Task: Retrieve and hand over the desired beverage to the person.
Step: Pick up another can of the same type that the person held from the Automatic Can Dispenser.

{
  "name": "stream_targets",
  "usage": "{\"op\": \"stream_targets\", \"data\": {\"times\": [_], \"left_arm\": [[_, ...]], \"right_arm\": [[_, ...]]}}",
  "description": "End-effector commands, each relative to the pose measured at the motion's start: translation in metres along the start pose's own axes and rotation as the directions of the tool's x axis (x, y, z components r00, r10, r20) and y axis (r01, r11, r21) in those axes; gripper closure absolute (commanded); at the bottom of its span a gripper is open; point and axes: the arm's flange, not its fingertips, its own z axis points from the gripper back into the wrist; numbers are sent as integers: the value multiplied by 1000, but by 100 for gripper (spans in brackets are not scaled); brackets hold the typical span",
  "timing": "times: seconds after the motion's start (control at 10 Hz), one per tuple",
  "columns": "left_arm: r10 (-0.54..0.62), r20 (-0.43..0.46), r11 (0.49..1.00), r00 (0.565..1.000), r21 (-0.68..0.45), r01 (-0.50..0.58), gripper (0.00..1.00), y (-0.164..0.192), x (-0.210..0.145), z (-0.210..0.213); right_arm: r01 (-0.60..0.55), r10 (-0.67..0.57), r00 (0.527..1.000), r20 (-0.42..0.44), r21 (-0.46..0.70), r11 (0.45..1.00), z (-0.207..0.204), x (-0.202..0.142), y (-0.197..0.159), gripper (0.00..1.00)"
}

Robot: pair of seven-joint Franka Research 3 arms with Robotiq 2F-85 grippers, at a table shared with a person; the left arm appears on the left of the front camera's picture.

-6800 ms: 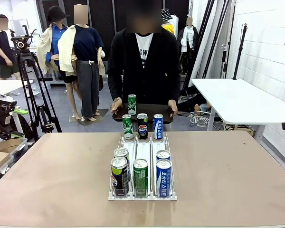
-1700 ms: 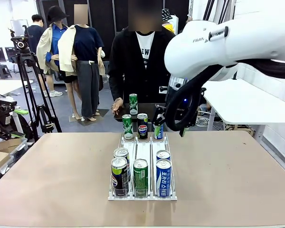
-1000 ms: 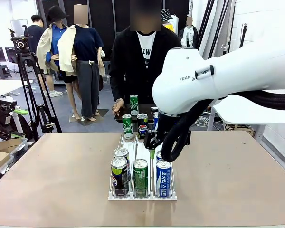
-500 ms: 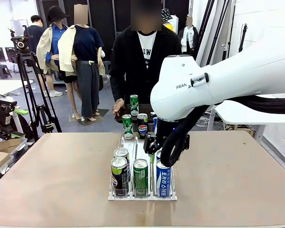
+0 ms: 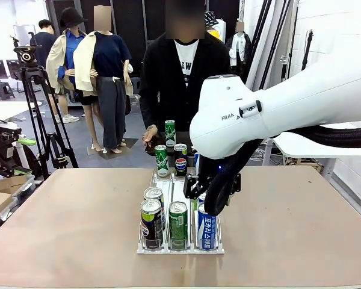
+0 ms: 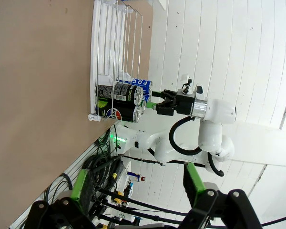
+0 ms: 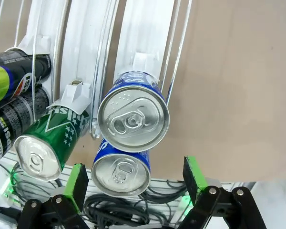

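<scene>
White right arm [image 5: 259, 114] angled down over rack [image 5: 180, 250] | right tool [image 7: 134, 180] spread wide above blue cans [image 7: 133, 117]

Looking down on can tops in a white wire rack [image 7: 88, 43].

At 6 o'clock, right gripper [image 7: 133, 171] spread wide, green pads [image 7: 78, 183] either side of a smaller blue can [image 7: 120, 172], clear of it. At centre, just above, a big blue can [image 7: 133, 114]. At 8 o'clock, a green can [image 7: 40, 152]. At 9 o'clock, dark cans [image 7: 12, 81], partly cut off. At 3 o'clock, bare brown table [image 7: 233, 86].
</scene>
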Motion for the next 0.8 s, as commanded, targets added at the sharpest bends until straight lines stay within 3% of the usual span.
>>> {"op": "stream_targets", "data": {"times": [0.0,0.7], "left_arm": [[0,14,1000,1000,7,0,0,0,-2,-1],[0,14,1000,1000,7,0,0,0,-2,-1]], "right_arm": [[32,-31,999,23,-21,999,-5,9,7,0],[33,-34,999,-21,-30,999,-17,19,6,0]]}}
